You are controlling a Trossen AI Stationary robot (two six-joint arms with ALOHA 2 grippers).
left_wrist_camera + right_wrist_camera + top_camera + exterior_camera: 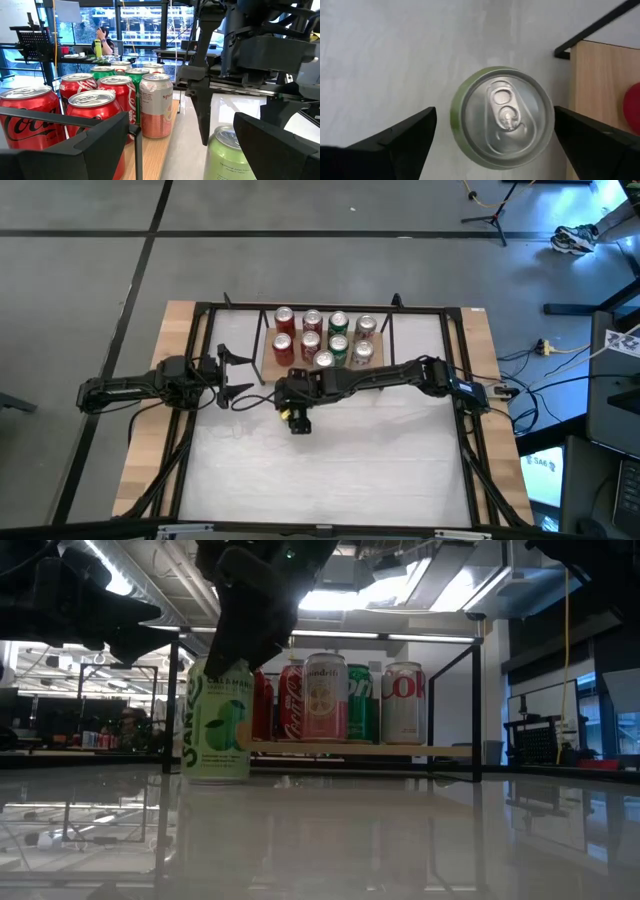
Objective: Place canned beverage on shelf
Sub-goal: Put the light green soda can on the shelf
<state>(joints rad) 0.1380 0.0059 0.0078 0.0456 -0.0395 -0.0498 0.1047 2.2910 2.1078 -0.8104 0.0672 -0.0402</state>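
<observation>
A pale green aluminium can (502, 117) stands upright on the smooth, glossy white bench (330, 470), just beside the near edge of the shelf (600, 80) and not on it. Its round silver lid with pull tab faces straight up, and lime artwork wraps its side in the low view. The right gripper (495, 132) hangs directly above this can with its dark, wedge-shaped fingers (402, 137) spread wide on either side of the lid, apart from it and holding nothing.

The shelf is a flat light-wood board inside a thin black wire frame (476, 705). On it stand nine cylindrical cans (322, 335) in two rows with one more in front: glossy red cola cans (97, 117), green ones (338, 324), a peach-coloured can (156, 105) and a silver can (403, 703), all upright and packed close.

The left gripper (235, 375) waits over the bench just left of the shelf, its matte black fingers parted and empty.
</observation>
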